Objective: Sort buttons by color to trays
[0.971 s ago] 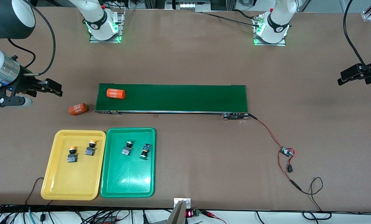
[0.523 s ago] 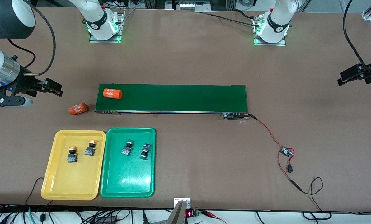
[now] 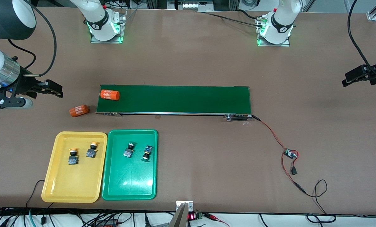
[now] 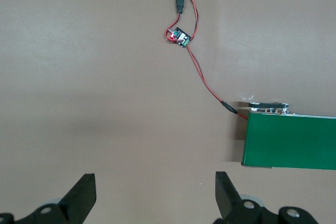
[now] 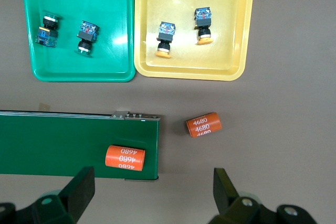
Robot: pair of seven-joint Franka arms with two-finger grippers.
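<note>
Two yellow-capped buttons (image 3: 73,156) (image 3: 92,150) lie in the yellow tray (image 3: 71,186). Two more buttons (image 3: 128,150) (image 3: 147,153) lie in the green tray (image 3: 129,186) beside it. The right wrist view shows both trays, yellow (image 5: 231,24) and green (image 5: 100,3), each with its pair of buttons (image 5: 164,39) (image 5: 86,36). My right gripper (image 3: 60,91) hangs open and empty over the table off the right arm's end of the belt. My left gripper (image 3: 345,82) hangs open and empty over bare table at the left arm's end. Nothing sits between either gripper's fingers in the right wrist view (image 5: 152,182) or the left wrist view (image 4: 156,190).
A long dark-green conveyor belt (image 3: 181,99) lies farther from the front camera than the trays. One orange numbered cylinder (image 3: 109,94) rides on it, another (image 3: 79,110) lies on the table off its end. A small circuit board (image 3: 291,154) on red wires sits toward the left arm's end.
The orange cylinder on the belt has travelled toward the right arm's end of the belt. Both arms and all buttons have stayed still.
</note>
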